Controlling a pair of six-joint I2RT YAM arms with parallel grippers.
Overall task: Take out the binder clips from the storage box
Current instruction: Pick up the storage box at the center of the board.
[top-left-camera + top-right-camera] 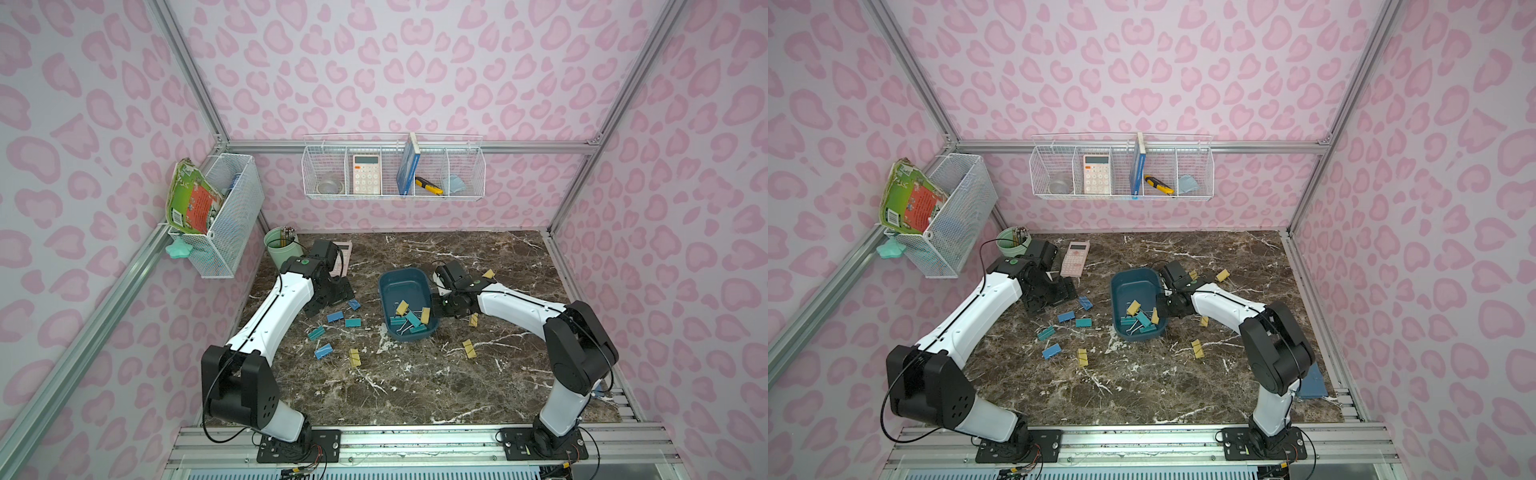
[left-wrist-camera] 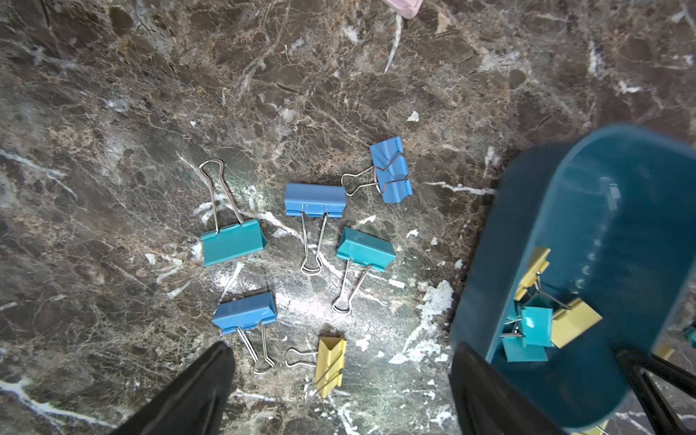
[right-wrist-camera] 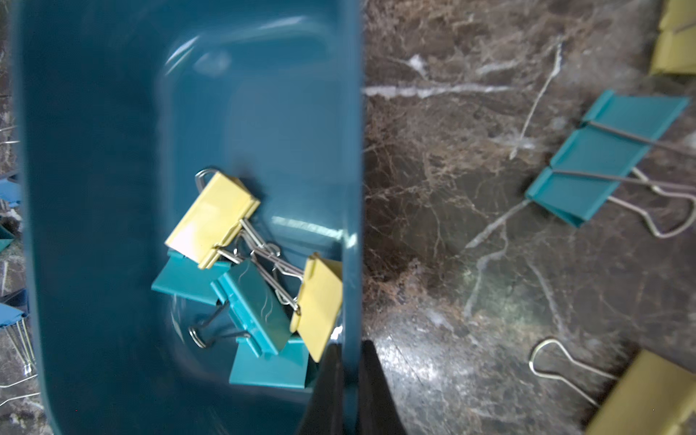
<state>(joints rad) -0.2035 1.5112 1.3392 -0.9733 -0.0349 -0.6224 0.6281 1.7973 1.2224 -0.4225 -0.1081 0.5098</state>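
Now, both top views. The storage box sits mid-frame on the marble tabletop, with its long axis running up-and-down the frame. The binder clips left inside, five or six in yellow and teal, are heaped at its lower end. The right gripper meets the box's right-hand long wall just beside that heap. The paired view agrees: storage box, heap, right gripper. The left gripper is left of the box and well apart from it, over loose clips lying out on the tabletop. More yellow ones lie to the right of the box.

Left wrist view. The left gripper has its jaws spread wide with nothing held. Six loose clips lie flat at frame centre. The box fills the right edge, blurred, with the heap at lower right.

Right wrist view. The right gripper has its jaws pressed together, pinching the box wall at bottom centre, one finger inside and one outside. The heap lies just left of the jaws, its wire handles tangled.

Judgement: the right arm is the nearer one, and it grips the box, not a clip. The coming move turns on the heap sitting against the pinched wall at that end. The tangled handles may bring several clips out together.
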